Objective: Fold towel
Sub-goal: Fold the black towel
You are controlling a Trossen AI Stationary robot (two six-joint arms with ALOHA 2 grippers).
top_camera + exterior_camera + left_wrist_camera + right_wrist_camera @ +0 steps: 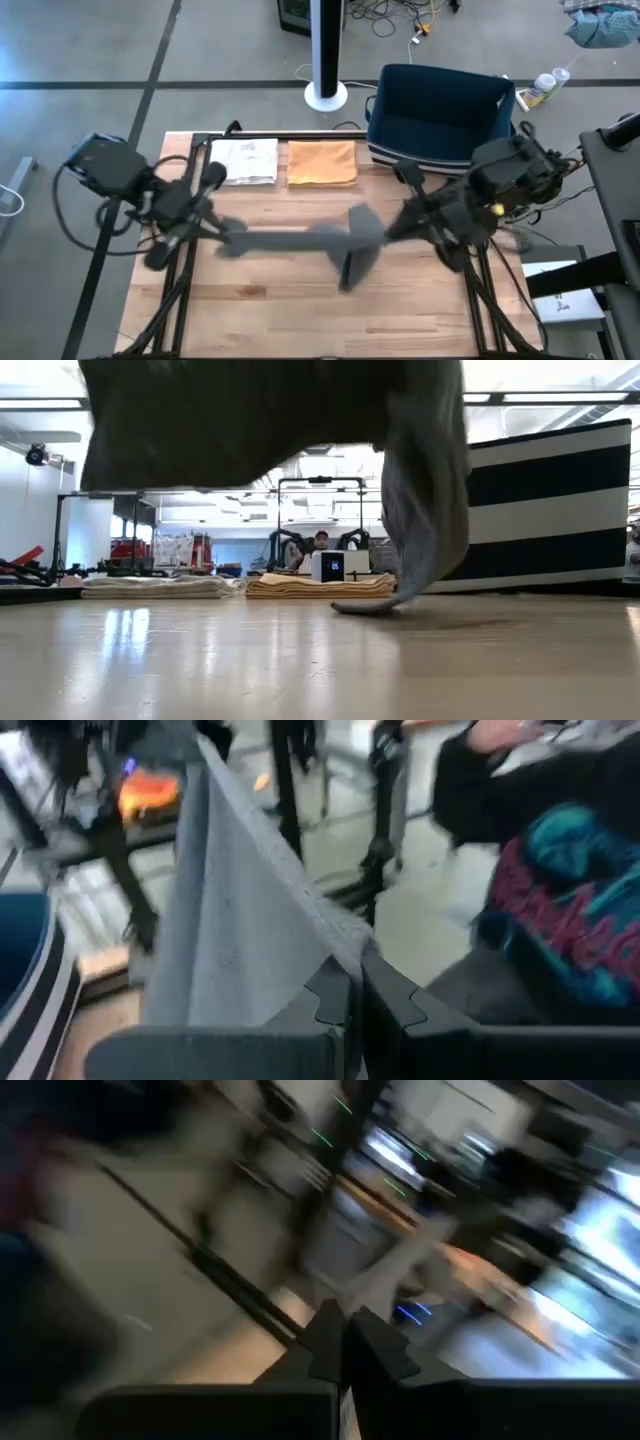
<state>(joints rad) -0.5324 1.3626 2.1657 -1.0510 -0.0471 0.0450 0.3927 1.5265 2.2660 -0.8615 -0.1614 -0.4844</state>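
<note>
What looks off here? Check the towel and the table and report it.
Little stands out. The gray towel hangs stretched between the left gripper and right gripper, with one corner sagging to the table. The white towel and orange towel lie neatly folded at the far edge.

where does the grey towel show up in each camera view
High view: grey towel stretched mid-table between the left gripper and right gripper.
Low view: hanging across the top, one end trailing to the table.
Left wrist view: draped upward from that gripper.
Right wrist view: too blurred to tell.
Shared landmark: orange folded towel.
</note>
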